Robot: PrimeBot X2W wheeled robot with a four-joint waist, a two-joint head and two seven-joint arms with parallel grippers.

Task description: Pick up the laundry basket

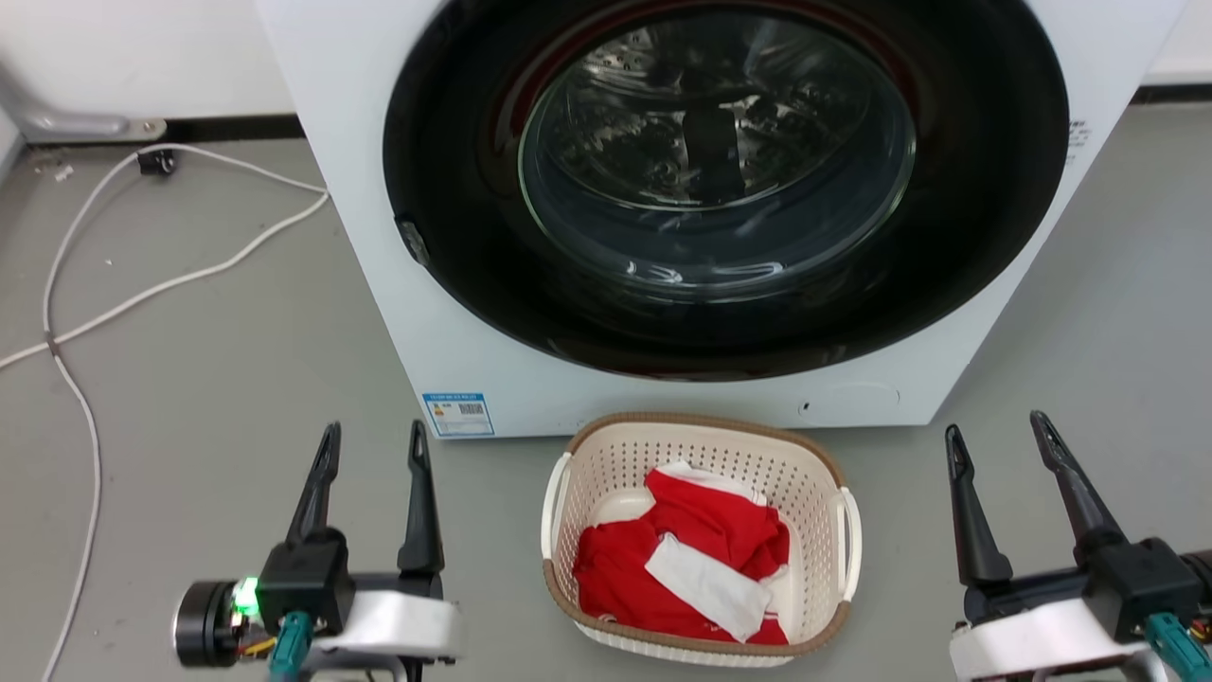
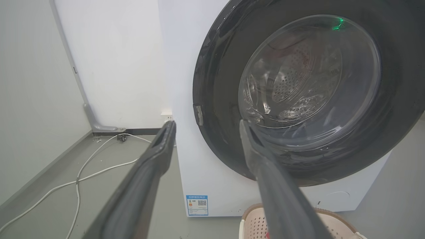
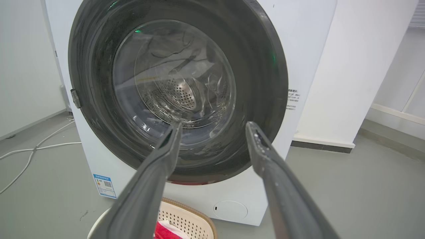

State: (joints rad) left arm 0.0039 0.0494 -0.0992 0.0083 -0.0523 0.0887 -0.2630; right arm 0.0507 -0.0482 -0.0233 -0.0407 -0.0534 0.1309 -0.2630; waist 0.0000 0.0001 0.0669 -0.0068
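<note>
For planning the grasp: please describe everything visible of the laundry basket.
The laundry basket is cream-white perforated plastic, rounded-rectangular, with a brown woven-look rim and a white handle on each side. It stands upright on the grey floor just before the washing machine. Red and white cloth lies crumpled inside. The left gripper and the right gripper, both open, are apart from it.

Bright, even light and soft shadows

The round dark glass door of the big white washing machine has pale shiny streaks near 6 o'clock in the head view, and a little green glint at 1 o'clock in the left wrist view. The smooth grey floor has only faint shadows. In the wrist views the long dark fingers of the left gripper and right gripper look blurry, and straight lines bend near the edges.
</note>
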